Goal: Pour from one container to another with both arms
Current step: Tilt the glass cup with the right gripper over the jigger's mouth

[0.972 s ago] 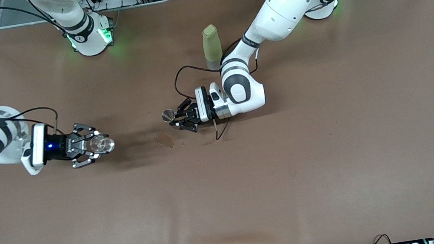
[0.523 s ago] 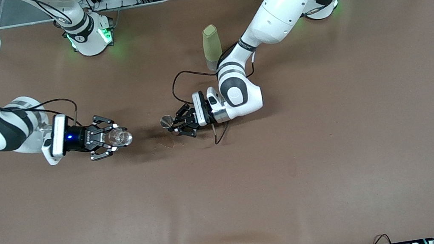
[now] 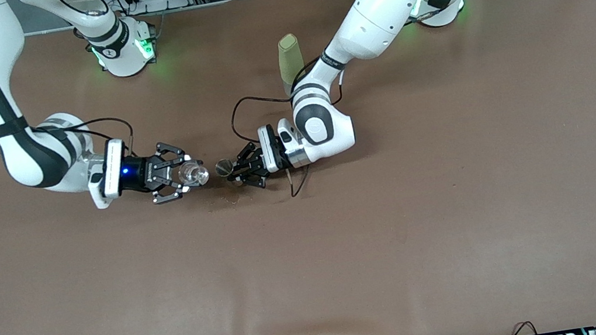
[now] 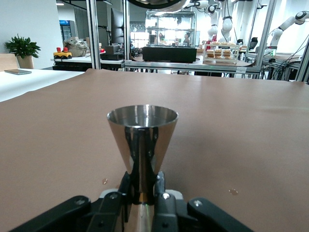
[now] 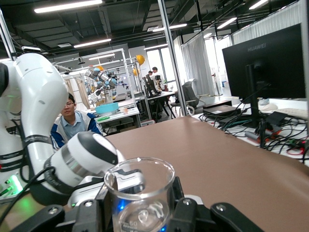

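Observation:
My right gripper (image 3: 181, 178) is shut on the tiny clear glass cup (image 3: 194, 175), held above the brown table near its middle. In the right wrist view the cup (image 5: 140, 193) stands upright between the black fingers (image 5: 190, 208). My left gripper (image 3: 236, 171) is shut on the narrow waist of the silvery metal jigger (image 3: 225, 168), its round rim facing up. The jigger (image 4: 142, 137) fills the middle of the left wrist view, gripped low between the fingers (image 4: 164, 203). Cup and jigger hang close together, a small gap apart.
A tall olive-green bottle (image 3: 290, 63) stands on the table closer to the arms' bases than the left gripper, beside the left forearm. A faint wet stain (image 3: 229, 199) marks the brown table cover (image 3: 401, 223) under the two grippers. A black cable (image 3: 237, 118) loops off the left wrist.
My right gripper has carried the glass cup toward the middle of the table, closing on the jigger. The left gripper with the jigger has shifted slightly toward it.

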You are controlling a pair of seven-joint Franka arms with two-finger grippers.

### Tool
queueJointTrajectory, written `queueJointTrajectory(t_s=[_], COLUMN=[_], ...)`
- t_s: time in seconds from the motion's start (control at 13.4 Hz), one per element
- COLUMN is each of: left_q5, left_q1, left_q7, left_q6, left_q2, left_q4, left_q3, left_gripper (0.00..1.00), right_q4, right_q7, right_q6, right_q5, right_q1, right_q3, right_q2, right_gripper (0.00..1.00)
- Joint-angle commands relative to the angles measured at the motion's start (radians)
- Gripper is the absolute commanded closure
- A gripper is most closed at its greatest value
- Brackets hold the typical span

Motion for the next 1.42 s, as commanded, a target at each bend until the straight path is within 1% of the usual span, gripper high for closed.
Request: queueJointTrajectory(t_s=[0.0,0.15,0.37,0.52,0.67,0.9,1.2,1.35], left_q5=[-0.028,-0.026,-0.026,-0.025,-0.020,-0.009,-0.009,-0.009], left_q1=[-0.012,-0.007,-0.006,-0.003,0.002,0.016,0.013,0.013], left_q7=[-0.001,-0.001,-0.002,-0.002,-0.002,0.001,0.002,0.002], left_q6=[0.015,0.013,0.013,0.013,0.012,0.009,0.009,0.009], left_q2=[0.012,0.007,0.002,0.001,-0.004,-0.010,-0.010,-0.010], left_q4=[0.028,0.024,0.024,0.022,0.024,0.018,0.016,0.016], left_q3=[0.006,0.006,0.006,0.006,0.006,0.006,0.006,0.006], left_gripper=[1.00,1.00,1.00,1.00,1.00,1.00,1.00,1.00], right_q4=[-0.086,-0.128,-0.174,-0.185,-0.185,-0.183,-0.178,-0.177], right_q7=[-0.012,-0.012,-0.012,-0.004,0.001,0.023,0.138,0.154], right_q6=[0.008,0.005,0.003,0.003,0.003,0.003,0.006,0.009], right_q5=[0.036,0.045,0.104,0.154,0.182,0.205,0.205,0.205], right_q1=[0.011,0.020,0.059,0.089,0.089,0.100,0.112,0.117], right_q3=[-0.006,0.000,0.000,0.000,0.000,0.000,0.000,-0.001], right_q2=[-0.062,-0.075,-0.089,-0.089,-0.088,-0.086,-0.088,-0.080], right_gripper=[0.69,0.69,0.69,0.69,0.69,0.71,0.71,0.72])
